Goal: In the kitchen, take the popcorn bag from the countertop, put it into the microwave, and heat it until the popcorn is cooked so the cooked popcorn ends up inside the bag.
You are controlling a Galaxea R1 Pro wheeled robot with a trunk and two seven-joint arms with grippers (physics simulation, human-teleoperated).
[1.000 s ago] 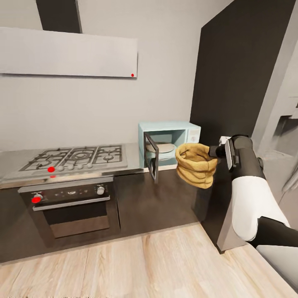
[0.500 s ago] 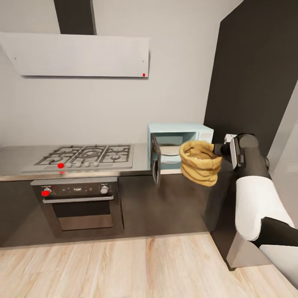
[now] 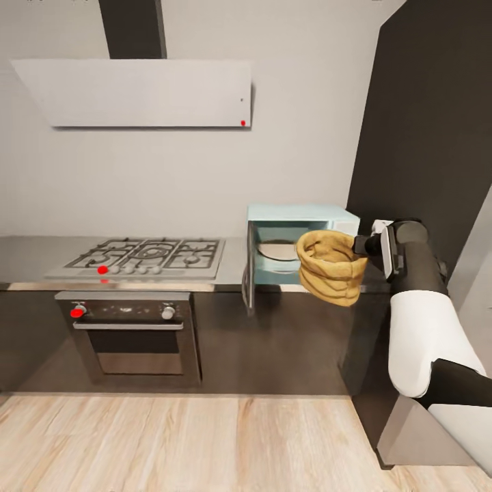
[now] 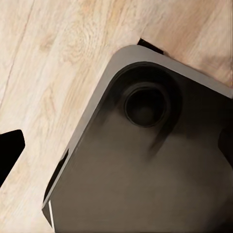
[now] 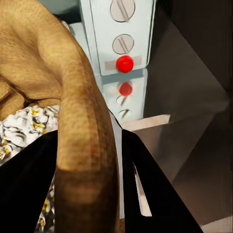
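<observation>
In the head view the pale mint-blue microwave (image 3: 301, 220) stands on the grey countertop (image 3: 34, 249) with its dark door (image 3: 249, 270) swung open, edge-on to me. A white plate (image 3: 275, 250) lies in its cavity. The tan popcorn bag (image 3: 331, 268) hangs in the air before the microwave's right half, and my right gripper (image 3: 360, 244) is shut on its rim. In the right wrist view the bag's rim (image 5: 85, 121) is pinched between the black fingers (image 5: 145, 184); white popcorn (image 5: 19, 127) shows inside, and the microwave's white panel (image 5: 121, 29) with knobs and a red dot lies beyond. My left gripper (image 4: 116, 145) hangs open over my base.
A gas hob (image 3: 147, 254) and a built-in steel oven (image 3: 133, 331) sit left of the microwave, under a white slanted hood (image 3: 140, 92). A tall dark cabinet (image 3: 430, 137) stands close on the right. Pale wood floor (image 3: 205, 444) lies in front.
The whole view has shifted, so the camera moved; the counter now faces me more squarely. The bag stays in my right gripper in front of the open microwave.
</observation>
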